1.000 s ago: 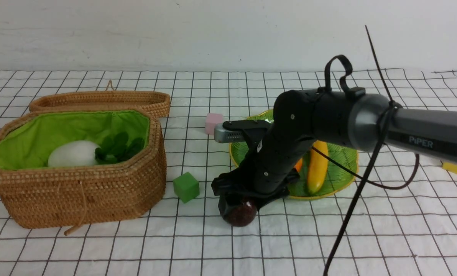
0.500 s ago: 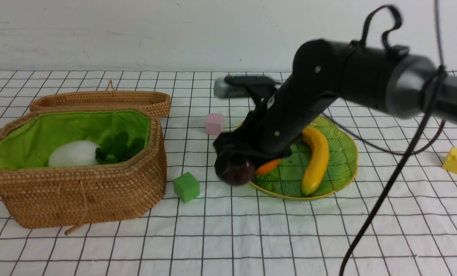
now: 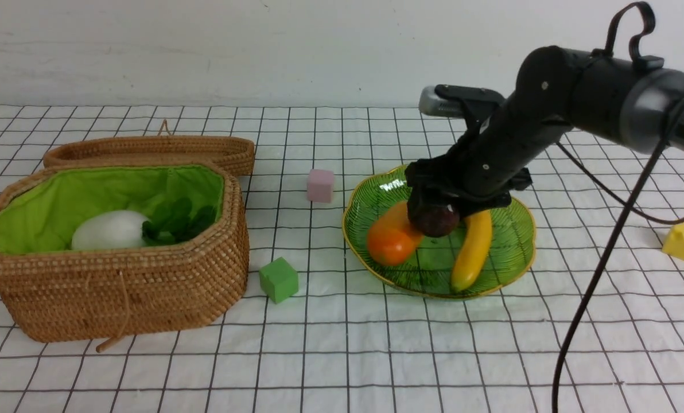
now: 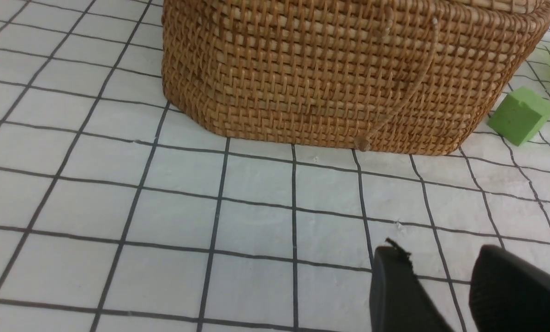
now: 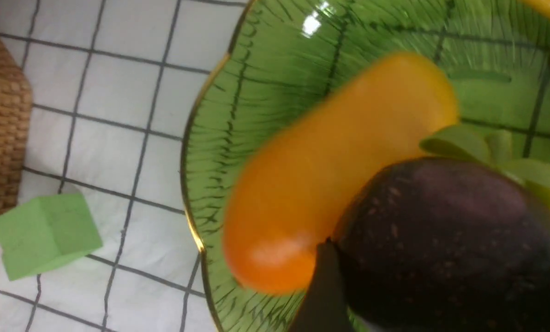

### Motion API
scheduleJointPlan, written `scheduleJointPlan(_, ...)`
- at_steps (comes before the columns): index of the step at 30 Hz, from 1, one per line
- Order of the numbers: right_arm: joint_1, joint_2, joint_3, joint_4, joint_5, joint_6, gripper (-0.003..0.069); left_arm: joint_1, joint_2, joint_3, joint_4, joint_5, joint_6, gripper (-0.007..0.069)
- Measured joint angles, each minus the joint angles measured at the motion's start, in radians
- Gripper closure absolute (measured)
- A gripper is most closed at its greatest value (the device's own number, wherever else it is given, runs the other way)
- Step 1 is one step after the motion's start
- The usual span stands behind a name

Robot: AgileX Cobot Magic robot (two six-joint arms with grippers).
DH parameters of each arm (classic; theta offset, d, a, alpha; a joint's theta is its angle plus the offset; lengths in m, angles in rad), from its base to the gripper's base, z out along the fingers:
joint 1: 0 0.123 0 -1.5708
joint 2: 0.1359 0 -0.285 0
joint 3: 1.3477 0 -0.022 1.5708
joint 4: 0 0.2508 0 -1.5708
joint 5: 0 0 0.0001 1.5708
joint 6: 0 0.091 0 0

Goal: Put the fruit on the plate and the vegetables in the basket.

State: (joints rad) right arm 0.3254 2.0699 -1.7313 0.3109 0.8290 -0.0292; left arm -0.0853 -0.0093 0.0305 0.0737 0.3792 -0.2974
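Where the front view looks across the gridded cloth, the right gripper (image 3: 436, 213) pinches the maroon fruit (image 3: 434, 221) over the plate (image 3: 520, 255), between the mango (image 3: 392, 236) and the banana (image 3: 473, 248), while the white vegetable (image 3: 109, 230) and green leaves (image 3: 175, 221) lie in the basket (image 3: 118, 298). In the left wrist view, the left gripper (image 4: 441, 295) hovers near the basket's wall, fingers slightly parted, holding nothing. The right wrist view shows the maroon fruit gripped just beside the mango.
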Motion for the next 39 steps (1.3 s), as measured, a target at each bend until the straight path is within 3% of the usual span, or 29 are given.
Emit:
scheduleJointPlan(7, 0.0, 0.005, 0.0, 0.013, 0.006, 0.002, 0.0083, 0.0, 0.0, 0.0, 0.0, 0.0, 0.0, 0.0386)
scheduleJointPlan(11, 0.0, -0.001, 0.0, 0.024, 0.013, 0.006, -0.0009, 0.0, 0.0, 0.0, 0.0, 0.0, 0.0, 0.0386)
scheduleJointPlan(13, 0.0, -0.012, 0.0, 0.02, 0.018, 0.007, -0.002, 0.0, 0.0, 0.0, 0.0, 0.0, 0.0, 0.0386)
scheduleJointPlan(19, 0.0, -0.13, 0.0, -0.045, 0.055, 0.029, 0.001, 0.0, 0.0, 0.0, 0.0, 0.0, 0.0, 0.0386)
scheduleJointPlan(28, 0.0, -0.473, 0.0, -0.071, 0.284, 0.035, 0.0197, 0.0, 0.0, 0.0, 0.0, 0.0, 0.0, 0.0386)
scheduleJointPlan(33, 0.0, -0.635, -0.001, -0.115, 0.413, 0.035, 0.0363, 0.0, 0.0, 0.0, 0.0, 0.0, 0.0, 0.0386)
scheduleJointPlan(39, 0.0, -0.753, -0.001, -0.113, 0.434, 0.035, 0.0534, 0.0, 0.0, 0.0, 0.0, 0.0, 0.0, 0.0386)
